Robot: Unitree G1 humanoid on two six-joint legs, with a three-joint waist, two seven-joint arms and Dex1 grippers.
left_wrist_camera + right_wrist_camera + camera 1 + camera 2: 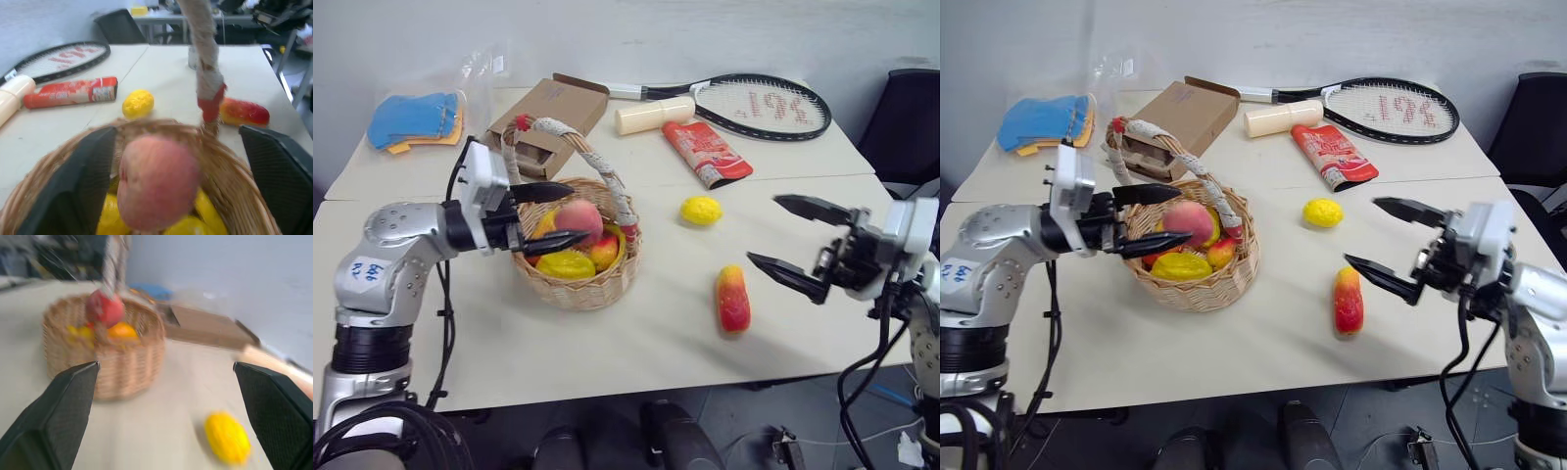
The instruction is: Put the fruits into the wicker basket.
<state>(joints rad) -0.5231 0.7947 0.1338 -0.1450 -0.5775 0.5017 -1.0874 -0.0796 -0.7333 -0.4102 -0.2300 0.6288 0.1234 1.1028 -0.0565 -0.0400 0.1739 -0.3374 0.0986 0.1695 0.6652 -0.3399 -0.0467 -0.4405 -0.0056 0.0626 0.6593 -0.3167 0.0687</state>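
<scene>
Left pincer gapes wide over the wicker basket, its lower finger partly hiding the peach.

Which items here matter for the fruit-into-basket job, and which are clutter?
Job:
wicker basket, holding the peach and other fruits
lemon, on table
mango, on table

Clutter:
tennis racket
red packet
cream cylinder
cardboard box
blue cloths

White wall, beige tables (pushed together)
</scene>
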